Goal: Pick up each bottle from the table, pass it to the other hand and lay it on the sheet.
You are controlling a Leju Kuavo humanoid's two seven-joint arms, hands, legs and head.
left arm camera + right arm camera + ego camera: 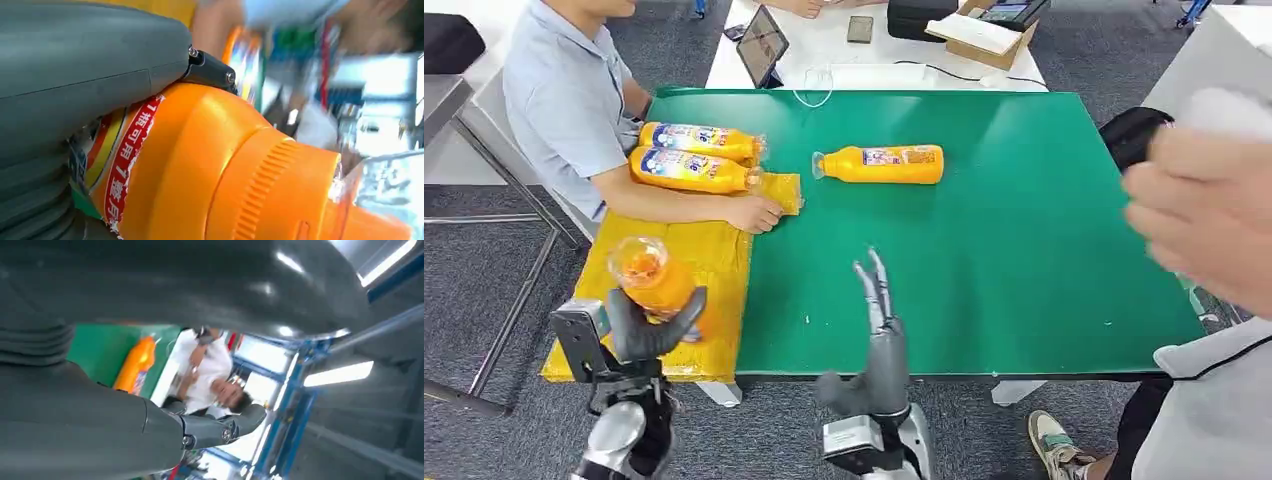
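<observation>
From the head view, the left hand (652,325) grips an orange bottle (650,278) with its dark fingers wrapped around the body, and the clear cap end points up toward the camera. This held bottle hangs over the yellow sheet (714,255), which covers the left end of the green table (1024,250). Beyond the left fingers, two more orange bottles (696,155) lie side by side at the far end of the sheet, and a seated person's hand (756,213) rests on the sheet just beside them. The right hand (876,310) holds nothing; its fingers are straight and a little apart, pointing over the table. Well ahead of these fingertips, one orange bottle (884,164) lies on its side on the green surface. Another person's blurred hand (1204,205) is at the right edge.

In the left wrist view, the thick grey thumb (95,65) presses on the labelled body of the held bottle (215,170), whose ribbed collar and clear cap reach past the fingers.

In the right wrist view, the thumb (220,427) is free, and the lying bottle (136,365) is seen on the table beyond it, perhaps with a person behind, though this part is unclear.
</observation>
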